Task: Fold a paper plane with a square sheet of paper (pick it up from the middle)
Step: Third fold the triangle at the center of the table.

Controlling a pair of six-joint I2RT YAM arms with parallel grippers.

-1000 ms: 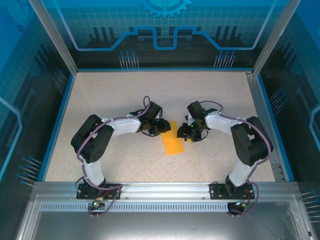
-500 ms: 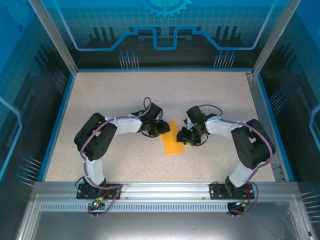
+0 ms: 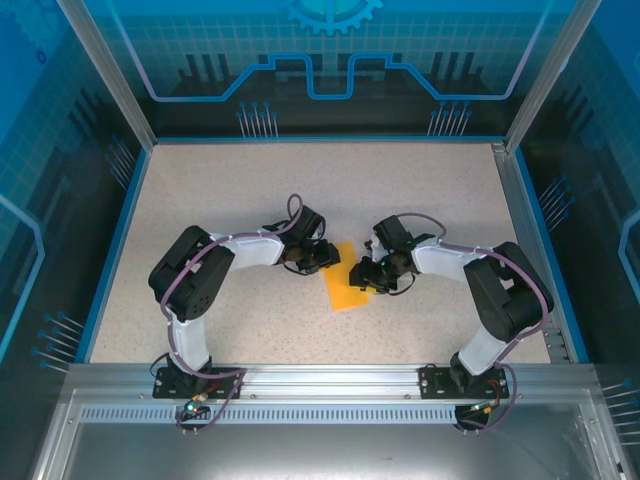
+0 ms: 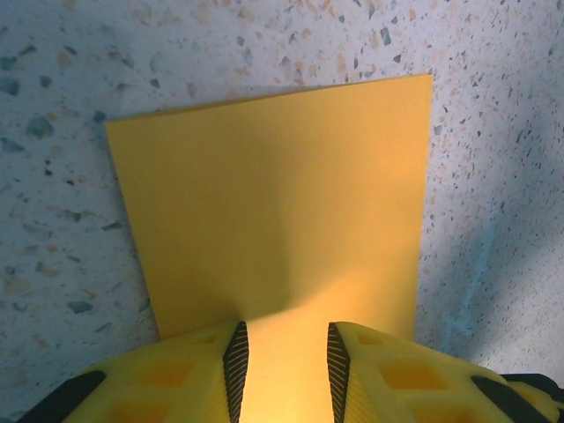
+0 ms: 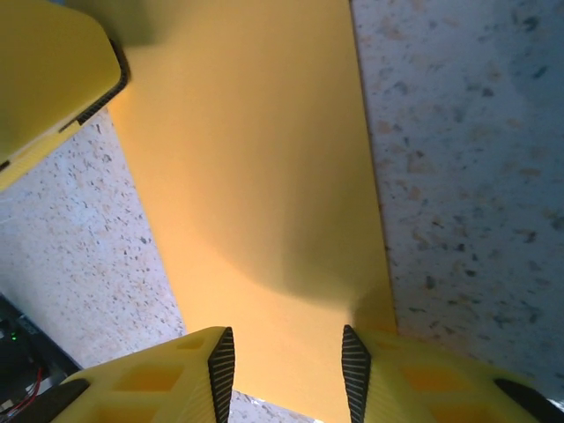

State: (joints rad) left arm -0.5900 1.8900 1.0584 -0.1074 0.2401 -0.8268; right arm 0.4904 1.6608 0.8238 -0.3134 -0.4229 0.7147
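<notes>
Both arms fold inward, the left gripper (image 3: 322, 257) pointing toward 4 o'clock and the right gripper (image 3: 362, 277) toward 8 o'clock (each with fingers slightly parted).

We see the square sheet of paper (image 4: 273, 194) as a plain orange-yellow with no pattern, a duller shade falling across its lower middle in both wrist views. The counter (image 3: 300, 190) is pale beige-grey, speckled with dark grey, teal and brownish flecks, and framed by a blue border (image 3: 115, 250). The left gripper (image 4: 285, 339) has yellow fingers (image 4: 176, 379) with black ribbed pads (image 4: 234, 352); the right gripper (image 5: 286, 339) has the same colours. The arms (image 3: 245, 250) are black with white links. Their cables (image 3: 292, 205) look purplish, though the top view is too small for us to be sure. The enclosure walls (image 3: 330, 50) are translucent blue with a fine grid and brighter cyan outlines. The front rail (image 3: 320, 380) is silver-grey.
</notes>
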